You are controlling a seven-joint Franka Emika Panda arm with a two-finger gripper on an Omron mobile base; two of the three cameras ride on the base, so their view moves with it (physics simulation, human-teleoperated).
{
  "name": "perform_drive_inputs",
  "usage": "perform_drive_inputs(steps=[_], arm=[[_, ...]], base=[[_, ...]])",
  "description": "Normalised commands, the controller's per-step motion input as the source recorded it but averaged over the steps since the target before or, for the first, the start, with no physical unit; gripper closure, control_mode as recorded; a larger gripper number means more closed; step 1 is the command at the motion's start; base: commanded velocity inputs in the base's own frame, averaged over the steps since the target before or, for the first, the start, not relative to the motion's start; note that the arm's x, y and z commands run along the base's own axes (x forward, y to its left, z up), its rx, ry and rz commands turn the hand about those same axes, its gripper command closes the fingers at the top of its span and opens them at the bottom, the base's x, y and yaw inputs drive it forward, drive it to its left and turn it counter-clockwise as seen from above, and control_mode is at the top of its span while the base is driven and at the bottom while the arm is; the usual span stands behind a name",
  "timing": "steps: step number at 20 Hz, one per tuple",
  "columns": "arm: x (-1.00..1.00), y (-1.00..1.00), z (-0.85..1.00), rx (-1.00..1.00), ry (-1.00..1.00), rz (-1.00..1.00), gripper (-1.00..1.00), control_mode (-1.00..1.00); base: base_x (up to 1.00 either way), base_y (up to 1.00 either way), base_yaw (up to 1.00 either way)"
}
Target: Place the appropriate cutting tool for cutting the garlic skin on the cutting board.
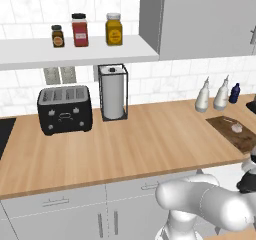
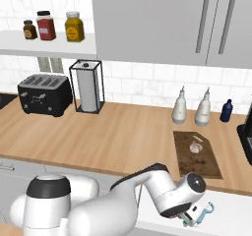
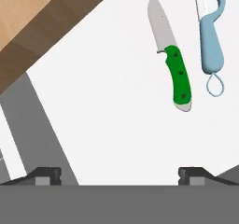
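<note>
White tiled wall (image 1: 165, 84), grey cabinets (image 2: 162, 18), a shelf (image 1: 70, 51) and light wood counter (image 1: 140, 139); lighting seems even.

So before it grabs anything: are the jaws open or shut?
Open. In the hand view the two fingertips stand far apart, empty, with the knife lying flat ahead.

Light wood counter (image 2: 123, 132), bearing toaster (image 2: 44, 95), paper towel holder (image 2: 87, 87), two squeeze bottles (image 2: 179, 107), dark cutting board (image 2: 197, 156). White surface (image 3: 116, 111), bearing green-handled knife (image 3: 173, 62) beside blue peeler (image 3: 211, 36).
</note>
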Motion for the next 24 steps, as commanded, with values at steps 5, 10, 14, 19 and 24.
perform_drive_inputs(steps=[5,10,14,19,24], arm=[[0.05,-0.02,-0.16,-0.04,0.00,0.01,-1.00,-1.00],[0.07,-0.27,-0.27,0.00,0.01,0.02,-1.00,-1.00],[0.14,-0.39,-0.19,0.00,0.03,0.03,-1.00,-1.00],[0.17,-0.15,-0.17,0.00,0.11,0.03,-1.00,-1.00],[0.01,0.00,-0.25,-0.05,0.11,0.01,-1.00,-1.00]], base=[[0.00,0.00,0.00],[0.00,0.00,0.00],[0.00,0.00,0.00],[0.00,0.00,0.00],[0.00,0.00,0.00]])
